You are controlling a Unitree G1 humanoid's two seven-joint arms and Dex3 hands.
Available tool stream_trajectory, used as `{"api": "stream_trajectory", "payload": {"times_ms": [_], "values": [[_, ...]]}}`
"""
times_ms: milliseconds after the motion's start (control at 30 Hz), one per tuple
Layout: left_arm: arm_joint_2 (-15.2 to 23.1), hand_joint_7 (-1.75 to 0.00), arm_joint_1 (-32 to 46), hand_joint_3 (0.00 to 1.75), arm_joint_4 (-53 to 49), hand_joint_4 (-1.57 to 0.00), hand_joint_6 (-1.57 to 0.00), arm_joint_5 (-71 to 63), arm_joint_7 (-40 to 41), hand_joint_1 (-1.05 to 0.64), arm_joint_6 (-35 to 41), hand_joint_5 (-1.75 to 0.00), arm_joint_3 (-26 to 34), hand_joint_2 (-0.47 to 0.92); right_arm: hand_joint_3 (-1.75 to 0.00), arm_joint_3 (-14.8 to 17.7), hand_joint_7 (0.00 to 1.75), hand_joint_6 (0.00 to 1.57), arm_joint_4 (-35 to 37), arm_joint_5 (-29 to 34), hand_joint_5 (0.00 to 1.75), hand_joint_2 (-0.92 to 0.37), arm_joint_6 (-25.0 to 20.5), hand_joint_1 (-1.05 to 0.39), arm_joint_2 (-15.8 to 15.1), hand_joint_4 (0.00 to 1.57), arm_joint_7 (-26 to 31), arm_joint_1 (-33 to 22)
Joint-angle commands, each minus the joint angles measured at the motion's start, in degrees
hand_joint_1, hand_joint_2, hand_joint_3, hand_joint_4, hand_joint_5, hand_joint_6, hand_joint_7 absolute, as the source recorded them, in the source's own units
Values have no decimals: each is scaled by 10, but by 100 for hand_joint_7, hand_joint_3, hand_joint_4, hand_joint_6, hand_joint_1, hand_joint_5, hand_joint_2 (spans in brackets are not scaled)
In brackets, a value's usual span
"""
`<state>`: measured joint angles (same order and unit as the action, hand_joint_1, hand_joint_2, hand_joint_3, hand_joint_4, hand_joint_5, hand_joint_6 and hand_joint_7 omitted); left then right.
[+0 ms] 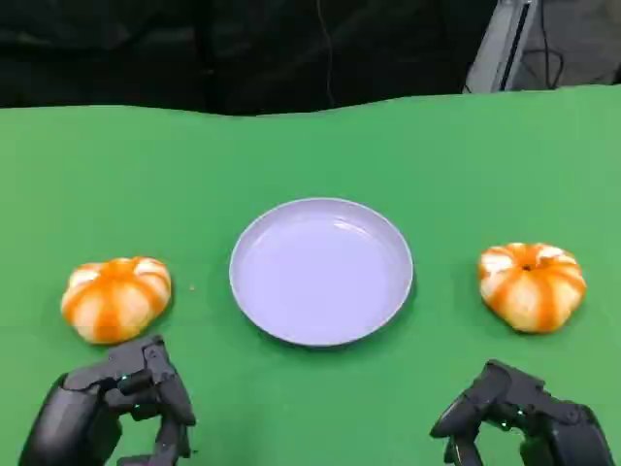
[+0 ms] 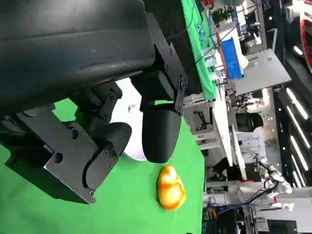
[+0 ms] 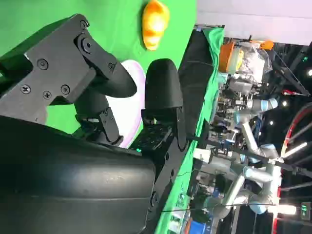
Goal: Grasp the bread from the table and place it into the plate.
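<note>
From the head view, we were right at the start: the plate [image 1: 321, 271] sat bare mid-worktop [image 1: 291, 155], with one bread [image 1: 116, 298] off to its left and a second bread [image 1: 531, 284] to its right, both well apart from it. Our left hand [image 1: 116, 403] hung just below the left bread, holding nothing, and our right hand [image 1: 519, 417] sat low near the other one, also holding nothing.

In the left wrist view, our fingers [image 2: 160, 131] looked loosely apart, though it was hard to say how wide; a bread [image 2: 170, 186] lay beyond them.

The right wrist view was much the same, with a bread [image 3: 155, 22] past the plate [image 3: 130, 105].

Next we reckoned we'd need to reach forward over one bread and close on it.
</note>
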<state>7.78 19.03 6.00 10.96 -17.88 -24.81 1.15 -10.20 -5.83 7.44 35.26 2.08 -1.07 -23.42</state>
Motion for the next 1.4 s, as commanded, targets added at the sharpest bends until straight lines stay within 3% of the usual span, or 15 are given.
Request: {"api": "stream_trajectory", "payload": {"times_ms": [33, 500, 700, 1000, 1033, 1067, 1100, 1133, 1233, 1400], "values": [[3, -158, 0, 151, 3, -89, -83, 5, -5, 5, 4, -175, 1, 33, -139, 2, 134, 84, 2, -8, 164, -36, 7, -1, -8, 80, -1, -2], [5, -157, -2, 152, 4, -88, -84, 1, -2, 4, 5, -174, 6, 32, -141, -4, 134, 84, -3, -19, 165, -33, -3, -2, -5, 81, -4, -9], [6, -130, -6, 132, 10, -78, -76, 11, -4, 7, 19, -162, 9, 48, -141, 0, 134, 84, 1, -2, 163, -34, 6, -2, -6, 82, 5, -8], [5, -126, -5, 129, 12, -77, -77, 11, -4, 7, 22, -160, 10, 50, -141, 0, 134, 84, 1, -1, 163, -34, 6, -2, -6, 82, 5, -8], [35, -126, -21, 129, 28, -77, -77, -33, 1, 7, 48, -160, 15, 50, -141, -1, 134, 84, -2, -3, 163, -34, 3, -2, -6, 82, 4, -9], [56, -83, -33, 73, 40, -50, -54, -67, 5, -20, 68, -117, 20, 67, -140, -2, 134, 84, -4, -4, 164, -35, 1, -3, -6, 81, 3, -10], [70, -53, -41, 35, 50, -42, -51, -91, 7, -31, 84, -92, 23, 82, -140, -3, 135, 84, -6, -4, 164, -36, 0, -3, -6, 80, 2, -11], [78, -42, -45, 22, 56, -40, -50, -104, 9, -35, 95, -83, 24, 87, -139, -3, 135, 83, -7, -4, 165, -37, 0, -3, -7, 80, 2, -11], [115, -16, -69, 8, 71, -30, -44, -178, 15, -51, 135, -56, 25, 91, -138, -4, 135, 83, -11, -5, 166, -37, -8, -4, -5, 79, 2, -13], [137, -4, -94, 4, 79, -22, -37, -240, 22, -58, 164, -39, 21, 92, -139, -3, 136, 83, -11, -6, 165, -36, -7, -3, -5, 79, 2, -11]]}}
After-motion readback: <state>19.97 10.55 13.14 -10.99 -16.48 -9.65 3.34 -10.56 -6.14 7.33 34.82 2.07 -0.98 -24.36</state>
